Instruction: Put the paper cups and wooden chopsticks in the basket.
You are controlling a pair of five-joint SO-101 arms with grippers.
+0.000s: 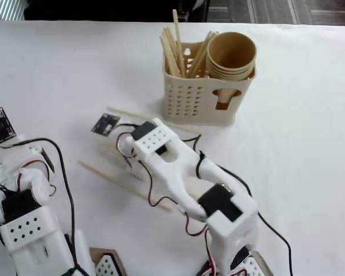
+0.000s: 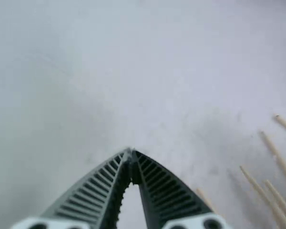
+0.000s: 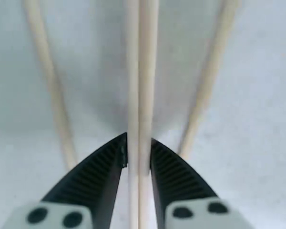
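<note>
High view: your right arm (image 1: pixel 178 167) stretches across the table (image 1: pixel 310 149), and its wrist sits just in front of the basket (image 1: pixel 198 100), off the basket's left corner. The paper cups (image 1: pixel 232 54) stand stacked in the basket's right compartment, and a bundle of chopsticks (image 1: pixel 178 52) stands upright in its left one. One loose chopstick (image 1: pixel 125 113) lies on the table close to the basket's left base. Another (image 1: pixel 112 175) lies farther out from the basket, on the near side of the wrist.

In the right wrist view, the jaws are closed narrowly on a pair of chopsticks (image 3: pixel 142 71) held side by side, with one more stick (image 3: pixel 47 90) flat on the table on each flank.

Your left arm (image 1: pixel 23 213) is well apart from the basket. Its wrist view shows the jaws closed, tips touching, with nothing between them.
</note>
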